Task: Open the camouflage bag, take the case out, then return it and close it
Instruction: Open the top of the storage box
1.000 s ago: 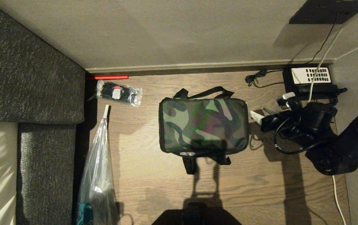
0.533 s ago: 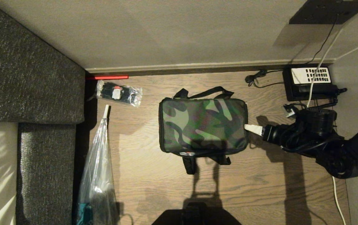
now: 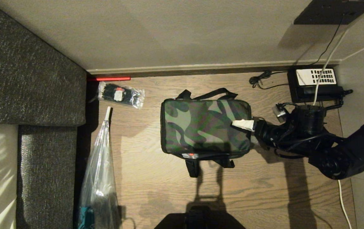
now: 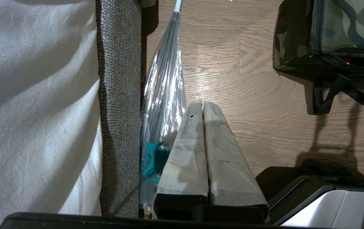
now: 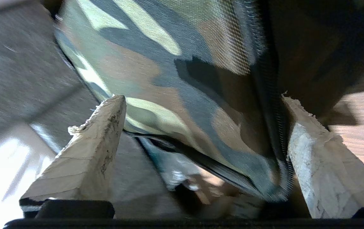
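The camouflage bag [image 3: 206,127] lies with its lid down on the wooden floor, black straps at its far and near sides. My right gripper [image 3: 244,127] has reached in from the right and is open. One taped finger [image 3: 242,124] sits over the lid's right edge. In the right wrist view the bag's corner [image 5: 175,79] and its zipper line lie between the widely spread fingers of this gripper [image 5: 201,98]. My left gripper [image 4: 203,104] is shut and empty, parked high to the left of the bag [image 4: 344,28]. The case is out of view.
A clear plastic umbrella [image 3: 101,171] lies along the grey sofa [image 3: 26,79] at the left. A small packet [image 3: 121,94] and a red stick [image 3: 108,78] lie near the wall. A black telephone [image 3: 315,81] with cables sits at the back right, just behind my right arm.
My right arm has swung left to the bag and its wrist has rolled. Its jaws have opened wider, and one finger now lies over the lid's right edge.
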You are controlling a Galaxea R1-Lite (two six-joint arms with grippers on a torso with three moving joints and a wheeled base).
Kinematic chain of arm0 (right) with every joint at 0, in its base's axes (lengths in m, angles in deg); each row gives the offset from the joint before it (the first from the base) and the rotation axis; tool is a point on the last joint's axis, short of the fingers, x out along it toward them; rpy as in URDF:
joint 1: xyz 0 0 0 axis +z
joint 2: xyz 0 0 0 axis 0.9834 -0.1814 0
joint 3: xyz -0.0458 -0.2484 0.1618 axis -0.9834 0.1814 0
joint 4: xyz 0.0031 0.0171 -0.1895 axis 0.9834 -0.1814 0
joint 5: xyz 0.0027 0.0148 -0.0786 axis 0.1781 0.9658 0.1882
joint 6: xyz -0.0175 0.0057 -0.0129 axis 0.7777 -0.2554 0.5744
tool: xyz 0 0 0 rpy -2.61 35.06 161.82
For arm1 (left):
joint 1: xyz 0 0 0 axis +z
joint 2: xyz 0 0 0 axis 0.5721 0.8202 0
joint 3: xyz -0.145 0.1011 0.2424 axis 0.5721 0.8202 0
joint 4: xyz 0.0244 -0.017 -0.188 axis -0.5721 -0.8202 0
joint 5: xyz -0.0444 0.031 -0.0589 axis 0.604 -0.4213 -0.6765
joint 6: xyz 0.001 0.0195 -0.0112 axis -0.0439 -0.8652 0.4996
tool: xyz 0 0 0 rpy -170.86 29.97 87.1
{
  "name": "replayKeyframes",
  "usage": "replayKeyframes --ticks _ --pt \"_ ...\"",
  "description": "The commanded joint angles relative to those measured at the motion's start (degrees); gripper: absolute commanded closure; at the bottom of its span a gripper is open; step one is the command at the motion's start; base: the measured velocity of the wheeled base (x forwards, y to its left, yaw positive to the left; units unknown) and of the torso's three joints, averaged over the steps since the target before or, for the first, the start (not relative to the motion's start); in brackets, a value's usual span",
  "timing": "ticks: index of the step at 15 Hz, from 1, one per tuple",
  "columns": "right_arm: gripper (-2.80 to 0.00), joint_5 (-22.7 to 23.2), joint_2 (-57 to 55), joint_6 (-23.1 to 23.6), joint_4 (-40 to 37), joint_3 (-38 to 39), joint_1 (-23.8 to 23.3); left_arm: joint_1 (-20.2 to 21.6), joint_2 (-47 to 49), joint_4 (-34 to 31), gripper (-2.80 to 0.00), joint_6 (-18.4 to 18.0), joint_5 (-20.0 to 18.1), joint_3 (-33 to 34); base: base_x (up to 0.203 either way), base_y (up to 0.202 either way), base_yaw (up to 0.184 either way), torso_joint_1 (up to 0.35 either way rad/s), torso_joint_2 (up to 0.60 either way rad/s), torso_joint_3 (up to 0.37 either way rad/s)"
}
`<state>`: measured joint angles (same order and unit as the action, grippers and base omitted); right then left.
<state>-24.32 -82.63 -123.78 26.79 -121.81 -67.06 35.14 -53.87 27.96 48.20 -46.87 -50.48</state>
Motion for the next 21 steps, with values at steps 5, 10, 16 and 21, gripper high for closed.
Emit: replayKeyframes --ticks 5,10,16,21 --pt "-2.80 0.3 8.1 -10.9 -8.0 -5.4 0.7 0.0 0.0 0.0 0.00 0.0 0.0 0.2 0.000 0.000 0.000 0.000 0.00 0.000" --pt "-2.80 0.7 12.7 -24.0 -12.6 -15.3 0.8 0.0 0.0 0.0 0.00 0.0 0.0 0.2 0.000 0.000 0.000 0.000 0.00 0.000" --pt "-2.80 -4.0 8.8 -15.8 -13.2 -23.6 0.7 0.0 0.0 0.0 0.00 0.0 0.0 0.2 0.000 0.000 0.000 0.000 0.00 0.000" --pt "-2.80 -6.5 9.3 2.5 -12.8 -18.3 0.7 0.0 0.0 0.0 0.00 0.0 0.0 0.2 0.000 0.000 0.000 0.000 0.00 0.000"
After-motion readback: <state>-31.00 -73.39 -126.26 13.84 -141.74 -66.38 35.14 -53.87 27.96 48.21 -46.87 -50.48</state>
